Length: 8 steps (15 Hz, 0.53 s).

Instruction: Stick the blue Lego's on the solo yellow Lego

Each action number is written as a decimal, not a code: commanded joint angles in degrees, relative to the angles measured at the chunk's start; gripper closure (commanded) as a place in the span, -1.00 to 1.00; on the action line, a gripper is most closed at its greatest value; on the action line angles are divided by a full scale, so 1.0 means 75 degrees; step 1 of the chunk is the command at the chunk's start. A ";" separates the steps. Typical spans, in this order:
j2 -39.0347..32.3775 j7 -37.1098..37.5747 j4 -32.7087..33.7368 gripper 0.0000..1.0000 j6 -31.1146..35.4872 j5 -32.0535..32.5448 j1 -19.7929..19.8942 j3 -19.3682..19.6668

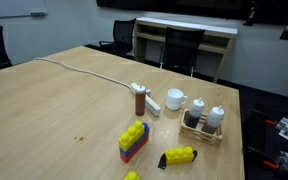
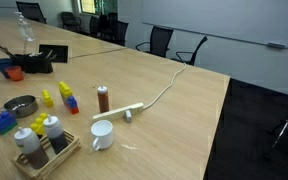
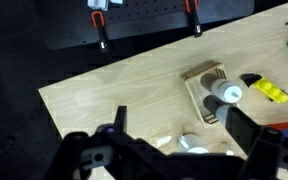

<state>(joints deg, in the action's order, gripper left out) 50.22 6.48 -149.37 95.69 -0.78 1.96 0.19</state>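
Observation:
A small black piece (image 1: 164,160) lies at the end of a long yellow brick (image 1: 182,154) near the table's front edge, touching it. Both also show in the wrist view, black piece (image 3: 250,80) and yellow brick (image 3: 272,91), and in an exterior view as black (image 2: 0,124) beside yellow (image 2: 11,113). Another yellow brick (image 2: 47,98) stands alone; only its top shows at a frame's bottom edge (image 1: 132,176). My gripper (image 3: 184,140) is open and empty, high above the white mug (image 3: 191,143). It shows in only one exterior view.
A yellow-topped, blue, red-based stack (image 1: 133,138) (image 2: 70,101) stands mid-table. Nearby are a wooden tray with two shakers (image 1: 204,124) (image 2: 39,142), a white mug (image 1: 176,100), a brown bottle (image 1: 140,100), a power strip with cable (image 2: 124,111), a metal bowl (image 2: 21,105).

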 commanded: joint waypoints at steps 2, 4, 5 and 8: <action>-0.0007 -0.0033 0.0015 -1.00 -0.0015 -0.0026 0.0051 -0.0035; -0.0007 -0.0033 0.0015 -1.00 -0.0015 -0.0026 0.0051 -0.0035; -0.0052 -0.0059 0.0037 -1.00 0.0040 -0.0015 -0.0007 -0.0101; -0.0288 -0.0150 0.0078 -1.00 0.0159 -0.0013 -0.0297 -0.0403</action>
<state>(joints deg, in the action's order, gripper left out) 50.05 6.31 -149.37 95.98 -0.80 1.17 -0.80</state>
